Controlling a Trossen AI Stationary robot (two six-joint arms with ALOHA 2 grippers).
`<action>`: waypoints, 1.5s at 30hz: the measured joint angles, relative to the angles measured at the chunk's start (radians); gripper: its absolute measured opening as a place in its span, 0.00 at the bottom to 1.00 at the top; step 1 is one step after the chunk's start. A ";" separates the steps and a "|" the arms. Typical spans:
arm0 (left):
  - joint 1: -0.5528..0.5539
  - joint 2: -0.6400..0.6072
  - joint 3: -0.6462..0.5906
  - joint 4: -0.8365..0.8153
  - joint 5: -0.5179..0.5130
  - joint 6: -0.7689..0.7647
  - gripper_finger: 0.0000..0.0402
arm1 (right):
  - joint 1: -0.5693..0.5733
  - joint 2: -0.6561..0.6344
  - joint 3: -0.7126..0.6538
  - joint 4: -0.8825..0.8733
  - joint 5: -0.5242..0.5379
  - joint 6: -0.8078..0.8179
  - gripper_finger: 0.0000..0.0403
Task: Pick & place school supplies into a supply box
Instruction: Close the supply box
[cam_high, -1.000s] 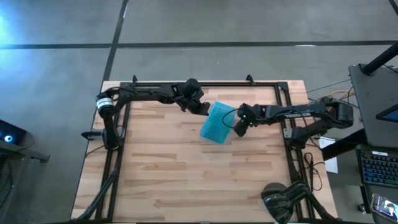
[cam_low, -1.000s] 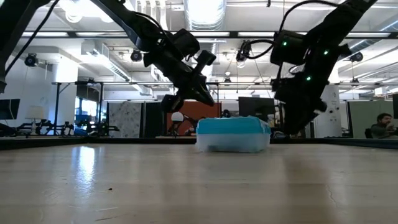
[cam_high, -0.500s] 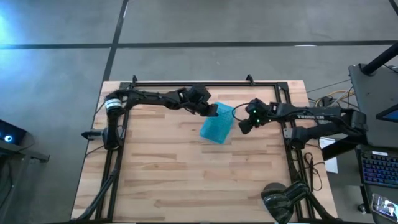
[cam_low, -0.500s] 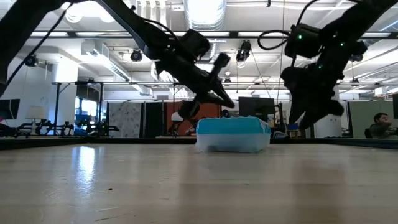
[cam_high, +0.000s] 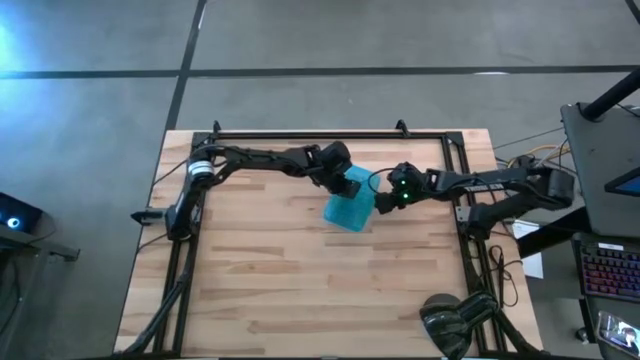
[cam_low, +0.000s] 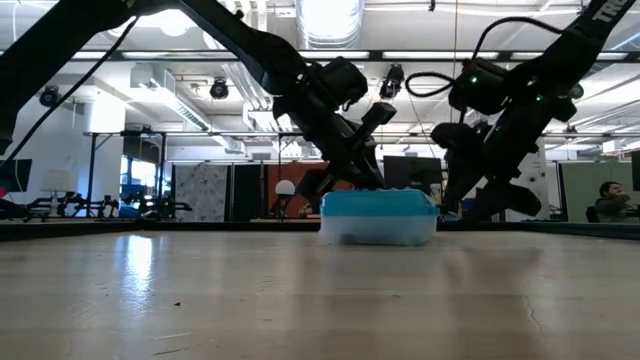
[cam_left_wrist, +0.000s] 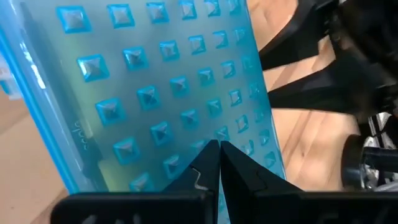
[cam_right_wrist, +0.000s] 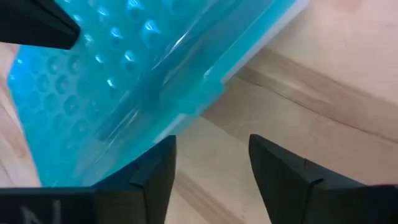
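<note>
Teal supply box (cam_high: 349, 199) shut flat on wooden table (cam_high: 300, 290), toward its far edge. Left gripper (cam_left_wrist: 219, 163) over box's far end, fingers pressed together above studded lid. Right gripper (cam_right_wrist: 211, 163) just beside box's long edge, fingers spread, empty.

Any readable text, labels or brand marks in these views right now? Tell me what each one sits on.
Supply box: faint raised lettering along the lid's edge in the left wrist view, too blurred to read.
Right gripper: a pale mark on its body at the right wrist picture's lower corner, cut off and unreadable.
Right arm: faint light marking in the high view, too small to read.
Nothing else legible.
</note>
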 joint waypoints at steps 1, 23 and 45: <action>0.000 0.001 0.005 -0.002 -0.011 0.003 0.00 | 0.000 0.020 0.001 0.016 -0.004 0.000 0.45; 0.002 -0.096 -0.002 -0.239 -0.250 0.122 0.00 | -0.013 -0.124 0.018 -0.138 0.142 -0.140 0.25; -0.181 -0.173 -0.071 -0.423 -0.366 -0.054 0.00 | -0.032 0.211 0.205 -0.009 0.041 -0.272 0.26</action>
